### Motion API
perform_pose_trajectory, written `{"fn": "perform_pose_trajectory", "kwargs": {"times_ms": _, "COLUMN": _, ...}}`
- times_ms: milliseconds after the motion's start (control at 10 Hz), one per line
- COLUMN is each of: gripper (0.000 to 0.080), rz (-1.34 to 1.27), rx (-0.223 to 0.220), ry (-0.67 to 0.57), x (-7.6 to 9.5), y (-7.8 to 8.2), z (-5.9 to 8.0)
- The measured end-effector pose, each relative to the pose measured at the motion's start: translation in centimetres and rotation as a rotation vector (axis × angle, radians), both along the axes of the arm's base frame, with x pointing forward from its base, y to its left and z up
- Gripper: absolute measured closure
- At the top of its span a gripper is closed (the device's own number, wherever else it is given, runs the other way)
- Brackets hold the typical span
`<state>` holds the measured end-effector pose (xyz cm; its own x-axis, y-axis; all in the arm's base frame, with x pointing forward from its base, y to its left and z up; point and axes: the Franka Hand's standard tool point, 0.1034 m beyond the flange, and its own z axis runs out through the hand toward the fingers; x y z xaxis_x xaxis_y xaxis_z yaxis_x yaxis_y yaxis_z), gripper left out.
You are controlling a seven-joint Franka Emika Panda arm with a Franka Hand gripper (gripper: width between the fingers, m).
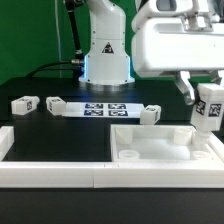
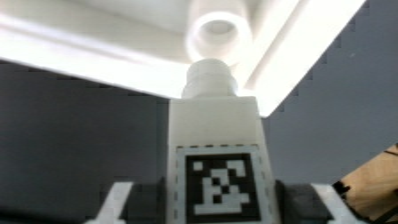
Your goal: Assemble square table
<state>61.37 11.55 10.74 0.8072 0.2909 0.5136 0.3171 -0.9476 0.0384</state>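
Observation:
The square table top (image 1: 160,150) is a white tray with a raised rim and corner sockets, lying at the exterior view's right front. My gripper (image 1: 200,95) is shut on a white tagged leg (image 1: 208,110), held upright just above the tray's right near corner. In the wrist view the leg (image 2: 217,130) runs out from between my fingers (image 2: 125,200), its round tip close to a round socket (image 2: 221,32) in the tray corner. Three more legs lie on the table: one at the left (image 1: 24,104), one beside it (image 1: 54,103), one behind the tray (image 1: 150,113).
The marker board (image 1: 100,108) lies flat in the middle in front of the robot base (image 1: 107,60). Long white border rails (image 1: 50,172) run along the front and left edges.

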Motion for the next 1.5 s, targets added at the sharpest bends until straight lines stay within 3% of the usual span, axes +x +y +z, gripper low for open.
{"fn": "perform_pose_trajectory", "kwargs": {"times_ms": 600, "gripper": 0.0509, "rz": 0.005, "rx": -0.004, "ry": 0.019, "x": -0.5, "y": 0.0, "z": -1.3}}
{"fn": "perform_pose_trajectory", "kwargs": {"times_ms": 900, "gripper": 0.0509, "rz": 0.004, "rx": -0.001, "ry": 0.015, "x": 0.2, "y": 0.2, "z": -1.7}}
{"fn": "perform_pose_trajectory", "kwargs": {"times_ms": 1500, "gripper": 0.0509, "rz": 0.003, "rx": -0.004, "ry": 0.007, "x": 0.2, "y": -0.1, "z": -1.9}}
